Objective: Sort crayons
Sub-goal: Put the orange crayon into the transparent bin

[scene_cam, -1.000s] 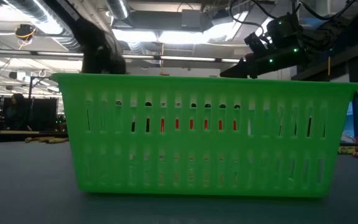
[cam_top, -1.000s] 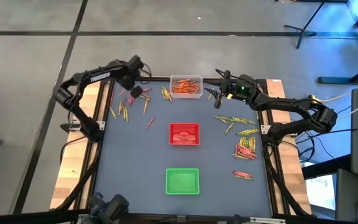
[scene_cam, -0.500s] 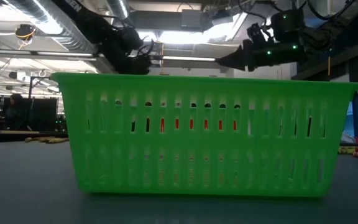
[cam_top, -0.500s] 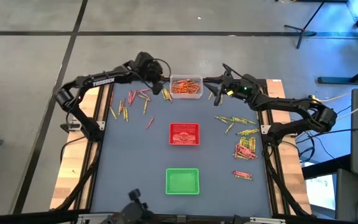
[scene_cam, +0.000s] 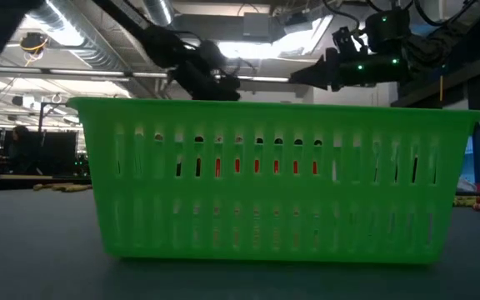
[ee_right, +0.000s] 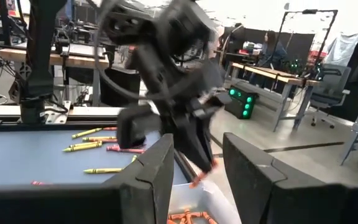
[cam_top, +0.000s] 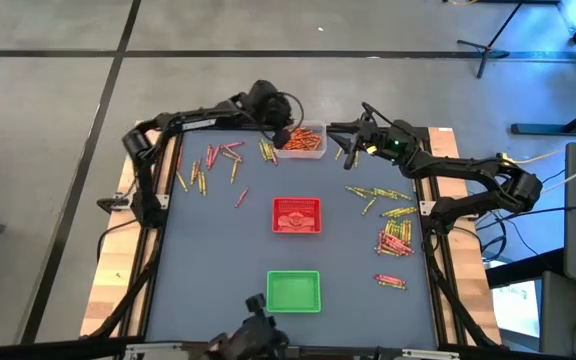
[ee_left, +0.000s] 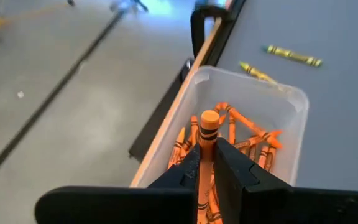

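Orange crayon [ee_left: 208,122] sat clamped in the left gripper [ee_left: 207,163] just above the clear tray [cam_top: 300,150] of orange crayons [cam_top: 301,137]; the right gripper [cam_top: 345,141], fingers parted and empty, hovered beside that tray.

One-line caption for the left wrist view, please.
Left pincer shut on an orange crayon, poised above the clear tray already holding orange crayons.

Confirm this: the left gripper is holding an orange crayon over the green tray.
Not quite. The left gripper does hold an orange crayon, but over the clear tray of orange crayons, not the green tray. The left wrist view shows it; the high view shows the green tray far off.
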Available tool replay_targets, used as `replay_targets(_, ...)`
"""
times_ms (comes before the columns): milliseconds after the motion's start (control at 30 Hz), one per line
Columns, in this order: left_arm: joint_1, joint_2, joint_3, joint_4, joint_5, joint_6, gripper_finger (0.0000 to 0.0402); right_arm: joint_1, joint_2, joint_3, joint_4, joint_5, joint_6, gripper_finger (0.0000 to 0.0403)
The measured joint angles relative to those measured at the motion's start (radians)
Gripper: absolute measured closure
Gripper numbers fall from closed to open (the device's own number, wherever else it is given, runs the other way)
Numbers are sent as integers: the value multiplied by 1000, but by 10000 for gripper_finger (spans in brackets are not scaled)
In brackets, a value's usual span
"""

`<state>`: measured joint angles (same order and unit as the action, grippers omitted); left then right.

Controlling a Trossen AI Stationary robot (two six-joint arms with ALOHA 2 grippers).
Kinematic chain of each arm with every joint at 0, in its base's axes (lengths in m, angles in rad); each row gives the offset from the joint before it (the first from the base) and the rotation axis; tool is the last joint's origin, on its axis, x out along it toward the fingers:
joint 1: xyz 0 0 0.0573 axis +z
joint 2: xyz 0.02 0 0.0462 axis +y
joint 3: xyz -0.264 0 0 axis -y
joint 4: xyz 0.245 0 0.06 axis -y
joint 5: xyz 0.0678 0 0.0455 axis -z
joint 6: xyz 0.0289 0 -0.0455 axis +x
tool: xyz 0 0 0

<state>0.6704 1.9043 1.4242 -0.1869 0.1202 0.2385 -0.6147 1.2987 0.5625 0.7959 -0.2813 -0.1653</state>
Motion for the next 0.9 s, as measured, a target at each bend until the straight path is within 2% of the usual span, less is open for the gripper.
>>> replay_targets(200,1,142,188,-168,-53,14,386,0,0,0,-1,0,-30,265)
replay_targets(400,-4,204,237,-245,-58,33,363,0,0,0,-6,0,-48,265)
replay_targets(667,-4,166,244,-296,-65,36,296,0,0,0,-11,0,-49,265)
replay_targets(900,-1,35,245,-524,-164,26,289,0,0,0,-12,0,-49,265)
